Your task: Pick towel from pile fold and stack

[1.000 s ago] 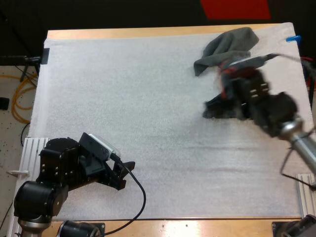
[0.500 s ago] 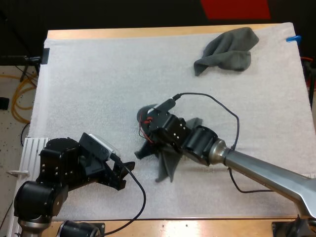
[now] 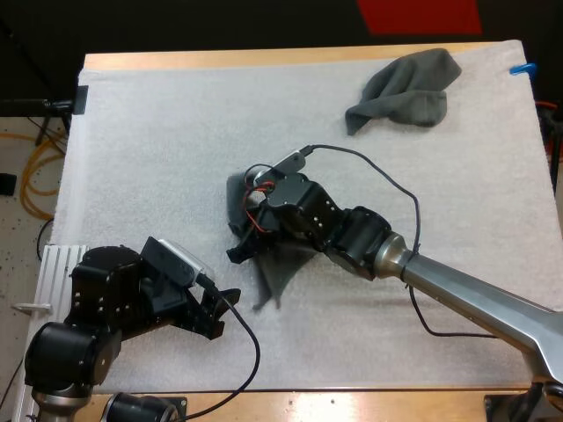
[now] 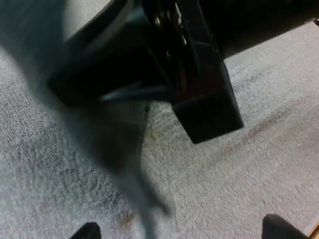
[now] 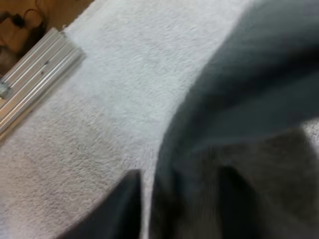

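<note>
The right hand (image 3: 242, 252) pinches a grey-green towel (image 3: 280, 268) mid-mat (image 3: 158, 132). The left hand (image 3: 218, 309) sits open and empty.

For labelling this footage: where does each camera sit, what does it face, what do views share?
High view: behind the arms, looking down on the white mat; both arms, left gripper, right gripper.
Left wrist view: on left arm, facing the right gripper; own open fingertips.
Right wrist view: on right arm, facing the mat; own fingers pinching the held towel.
Shared: the held towel, all three.
</note>
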Tool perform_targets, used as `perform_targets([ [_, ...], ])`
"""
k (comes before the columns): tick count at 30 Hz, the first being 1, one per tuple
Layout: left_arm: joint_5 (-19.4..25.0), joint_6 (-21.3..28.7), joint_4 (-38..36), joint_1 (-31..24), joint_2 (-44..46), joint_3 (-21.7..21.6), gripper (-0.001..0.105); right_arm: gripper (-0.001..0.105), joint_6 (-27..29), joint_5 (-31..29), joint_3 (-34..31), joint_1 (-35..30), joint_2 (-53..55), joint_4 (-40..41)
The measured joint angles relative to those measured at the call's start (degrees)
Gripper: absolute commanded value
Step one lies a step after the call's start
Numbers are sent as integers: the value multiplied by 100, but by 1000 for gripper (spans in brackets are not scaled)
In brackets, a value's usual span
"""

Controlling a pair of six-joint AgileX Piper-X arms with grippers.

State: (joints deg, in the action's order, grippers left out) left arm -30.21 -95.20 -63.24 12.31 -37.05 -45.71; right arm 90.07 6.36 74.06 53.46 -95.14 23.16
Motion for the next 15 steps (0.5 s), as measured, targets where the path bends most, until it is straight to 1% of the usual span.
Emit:
perform_targets([
  [2, 0, 0, 0, 0, 0, 0, 63, 72, 0, 8, 0, 0, 0, -3],
  [5, 0, 0, -13, 0, 0, 0, 63, 71, 10, 8, 3, 0, 0, 59],
  [9, 2, 33, -149, 0, 0, 0, 63, 67, 264, -63, 12, 0, 76, 634],
  [11, 156, 50, -255, 0, 0, 0, 63, 66, 423, -151, 16, 0, 144, 1103],
  [15, 695, 85, -506, 0, 0, 0, 63, 66, 569, -50, 14, 19, 184, 1812],
])
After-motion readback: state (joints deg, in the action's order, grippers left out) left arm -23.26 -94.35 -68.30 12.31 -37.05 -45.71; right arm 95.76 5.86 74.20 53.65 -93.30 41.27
